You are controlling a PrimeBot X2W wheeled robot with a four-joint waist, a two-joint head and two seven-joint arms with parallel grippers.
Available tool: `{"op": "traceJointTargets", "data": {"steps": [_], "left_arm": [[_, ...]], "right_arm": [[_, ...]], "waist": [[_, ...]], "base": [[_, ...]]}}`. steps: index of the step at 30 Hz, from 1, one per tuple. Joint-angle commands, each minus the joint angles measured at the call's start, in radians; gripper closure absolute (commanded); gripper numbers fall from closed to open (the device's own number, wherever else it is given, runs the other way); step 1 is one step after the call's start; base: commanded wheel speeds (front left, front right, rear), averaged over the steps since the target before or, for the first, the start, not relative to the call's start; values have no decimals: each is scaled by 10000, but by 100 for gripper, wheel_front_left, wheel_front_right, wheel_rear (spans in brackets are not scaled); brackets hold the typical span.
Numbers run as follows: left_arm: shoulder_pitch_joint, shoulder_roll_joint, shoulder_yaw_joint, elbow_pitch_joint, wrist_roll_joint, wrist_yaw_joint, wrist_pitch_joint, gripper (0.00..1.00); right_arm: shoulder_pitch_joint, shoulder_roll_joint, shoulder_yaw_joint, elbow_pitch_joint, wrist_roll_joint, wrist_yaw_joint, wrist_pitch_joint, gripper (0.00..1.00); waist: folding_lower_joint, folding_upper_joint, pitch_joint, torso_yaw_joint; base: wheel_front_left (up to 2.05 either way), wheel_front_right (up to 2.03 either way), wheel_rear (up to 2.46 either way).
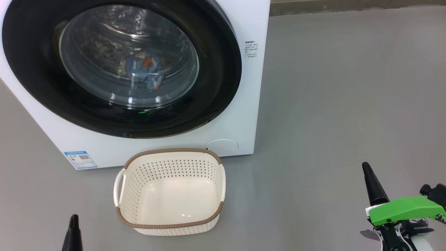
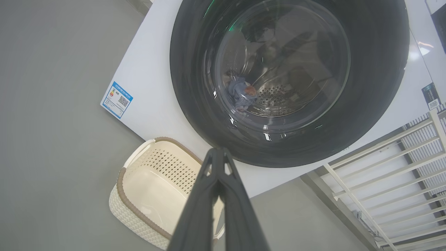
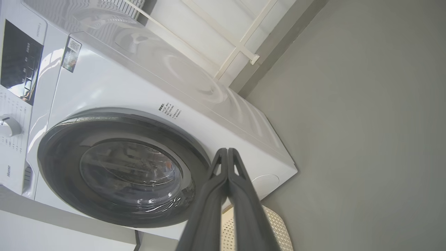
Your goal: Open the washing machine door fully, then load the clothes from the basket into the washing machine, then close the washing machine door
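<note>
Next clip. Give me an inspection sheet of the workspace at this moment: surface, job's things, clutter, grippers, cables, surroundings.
Surface: smooth grey floor; the machine and basket stand on it.
Job's things: washing machine with its door shut; clothes lie inside, seen through the door; basket empty, just in front of the machine.
Clutter: nothing seen.
Grippers: left gripper shut, holding nothing; right gripper shut, holding nothing; both apart from machine and basket.
Cables: thin wires at the right gripper's wrist.
Surroundings: blue label on the machine's front; white slatted frame beside the machine.
</note>
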Motion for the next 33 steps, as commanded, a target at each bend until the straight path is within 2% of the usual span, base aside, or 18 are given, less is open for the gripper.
{"op": "traceJointTargets", "data": {"steps": [1, 33], "left_arm": [[-468, 105, 156, -333, -286, 2, 72, 100], [-775, -171, 144, -490, -3512, 4, 984, 100]], "right_arm": [[-111, -33, -12, -317, 236, 1, 83, 100], [3, 360, -738, -632, 2734, 1, 1012, 100]], "waist": [[0, 0, -4, 5], [0, 0, -79, 103]], "base": [[0, 0, 0], [0, 0, 0]]}}
